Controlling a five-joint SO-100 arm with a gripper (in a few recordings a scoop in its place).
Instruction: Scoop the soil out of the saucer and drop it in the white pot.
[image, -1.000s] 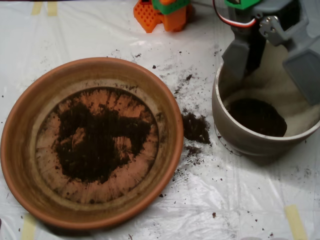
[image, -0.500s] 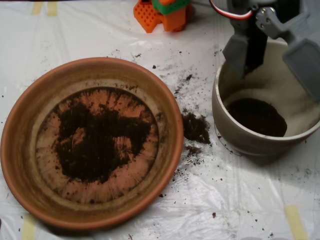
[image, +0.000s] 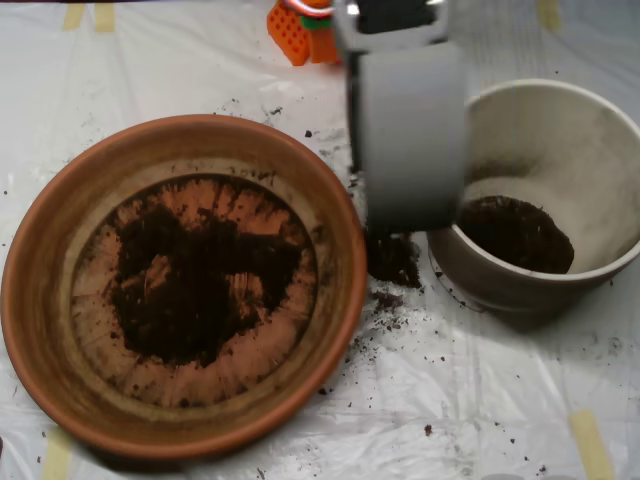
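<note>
The scoop appears blurred above the gap between saucer and white pot, near the table's far edge. The saucer's soil lies at its centre. More soil sits inside the pot; a spilled clump lies between both.

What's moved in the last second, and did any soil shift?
The grey clamshell gripper swung left off the off-white ceramic pot, now between it and the terracotta saucer. Dark soil in saucer, pot and the spilled clump looks unchanged.
</note>
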